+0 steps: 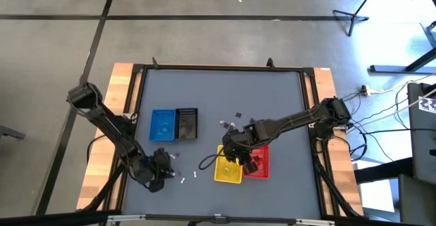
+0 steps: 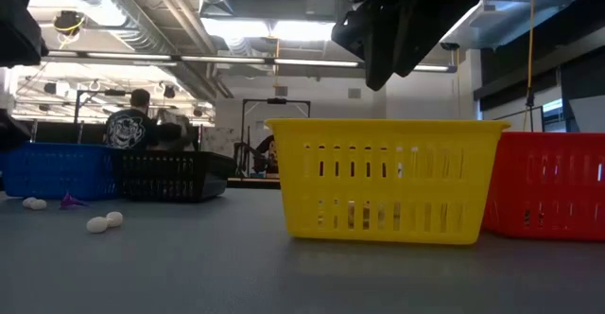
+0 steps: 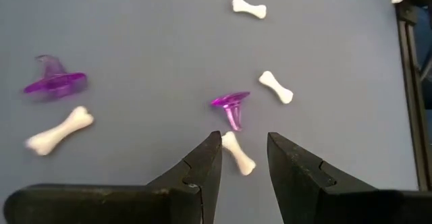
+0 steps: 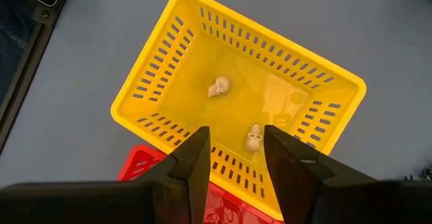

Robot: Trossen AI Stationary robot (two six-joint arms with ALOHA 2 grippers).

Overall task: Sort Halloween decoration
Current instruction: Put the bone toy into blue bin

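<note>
Two skulls (image 4: 218, 87): inside basket (image 4: 142, 92)
Second basket (image 4: 138, 166): touching the first
Bones (image 3: 239, 153), hats (image 3: 231, 104): loose on bench (image 3: 155, 42)

Looks like a big workshop space: ceiling strip lights (image 2: 284, 30) are glowing over exposed silver ducts (image 2: 123, 16), a person in a dark printed shirt (image 2: 128, 125) is sitting way back, and pale floor (image 1: 204, 22) with dark seams is surrounding the wood-edged table (image 1: 122, 83).
</note>
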